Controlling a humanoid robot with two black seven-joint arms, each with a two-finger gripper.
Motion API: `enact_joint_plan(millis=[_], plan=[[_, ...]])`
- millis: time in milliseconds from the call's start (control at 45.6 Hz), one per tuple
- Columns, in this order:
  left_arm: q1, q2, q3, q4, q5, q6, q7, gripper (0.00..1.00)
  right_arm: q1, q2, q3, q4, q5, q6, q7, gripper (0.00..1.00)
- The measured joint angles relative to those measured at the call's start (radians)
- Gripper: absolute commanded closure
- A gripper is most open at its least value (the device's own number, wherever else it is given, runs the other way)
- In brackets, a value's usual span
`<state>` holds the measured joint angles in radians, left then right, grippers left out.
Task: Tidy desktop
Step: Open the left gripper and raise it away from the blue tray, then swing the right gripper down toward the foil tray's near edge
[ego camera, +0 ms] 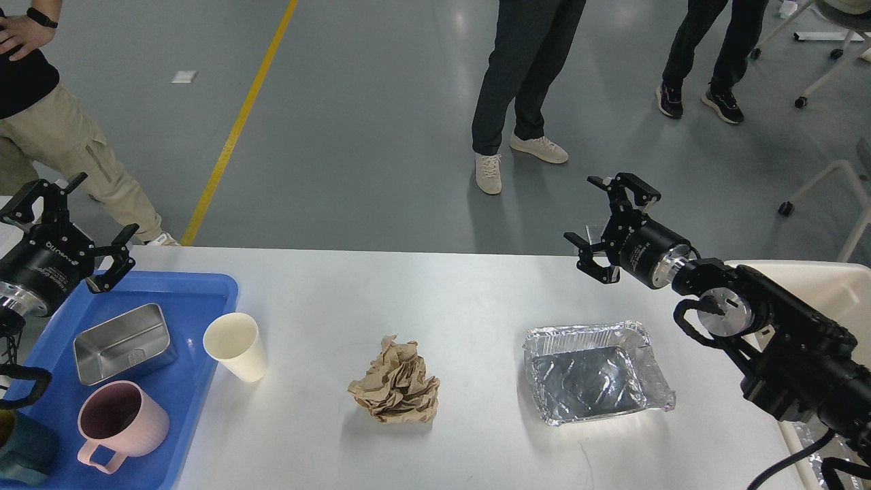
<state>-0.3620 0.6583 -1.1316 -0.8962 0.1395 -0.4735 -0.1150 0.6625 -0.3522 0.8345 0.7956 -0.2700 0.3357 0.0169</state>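
Desktop (463,292): white, wide, filling the lower middle of the head view, grey floor beyond its far edge. Landmark: crumpled brown paper ball (395,390), near the front centre of desktop. Left of the ball, a cream paper cup (235,346), upright, just beside the edge of a blue tray (197,292). In the tray: a steel rectangular tin (122,342), a pink mug (119,423), a dark teal cup (24,452) at the corner of the view. Right of the ball, a foil tray (592,371), crinkled, empty, flat on desktop. Far right of the ball, a beige bin (810,286), mostly behind the arm. Left gripper (67,218): up and left of the ball, above the tray's far corner, fingers spread wide, holding nothing. Right gripper (607,221): up and right of the ball, beyond the foil tray, fingers parted, also holding nothing. Standing people on the floor past desktop.
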Motion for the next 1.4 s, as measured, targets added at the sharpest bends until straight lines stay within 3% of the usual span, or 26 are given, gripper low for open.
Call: enact_joint_plan(millis=[153, 373, 526, 592, 1096, 1315, 1402], plan=[[0.01, -0.02, -0.025, -0.026, -0.062, -0.002, 0.054, 0.03, 0.001, 0.008, 0.0, -0.001, 0.0, -0.011, 0.0, 0.0], [0.01, -0.052, -0.048, -0.029, -0.096, -0.003, 0.085, 0.03, 0.001, 0.009, 0.0, 0.0, 0.0, -0.026, 0.0, 0.0], [0.022, -0.082, -0.082, -0.028, -0.17, -0.001, 0.17, 0.03, 0.008, 0.005, 0.0, 0.0, 0.003, -0.075, -0.001, 0.0], [0.029, -0.09, -0.1, -0.028, -0.189, -0.001, 0.186, 0.03, 0.009, 0.003, 0.0, 0.0, 0.004, -0.085, -0.002, 0.0], [0.106, -0.119, -0.152, -0.028, -0.192, -0.028, 0.188, 0.03, 0.029, -0.06, 0.037, -0.006, 0.002, -0.146, 0.002, 0.0], [0.109, -0.115, -0.141, -0.027, -0.189, -0.047, 0.193, 0.03, 0.02, -0.212, -0.041, 0.042, -0.002, 0.074, 0.07, 0.0], [0.109, -0.116, -0.138, -0.024, -0.189, -0.051, 0.193, 0.03, 0.018, -0.28, -0.108, 0.077, -0.028, 0.119, 0.094, 0.0]])
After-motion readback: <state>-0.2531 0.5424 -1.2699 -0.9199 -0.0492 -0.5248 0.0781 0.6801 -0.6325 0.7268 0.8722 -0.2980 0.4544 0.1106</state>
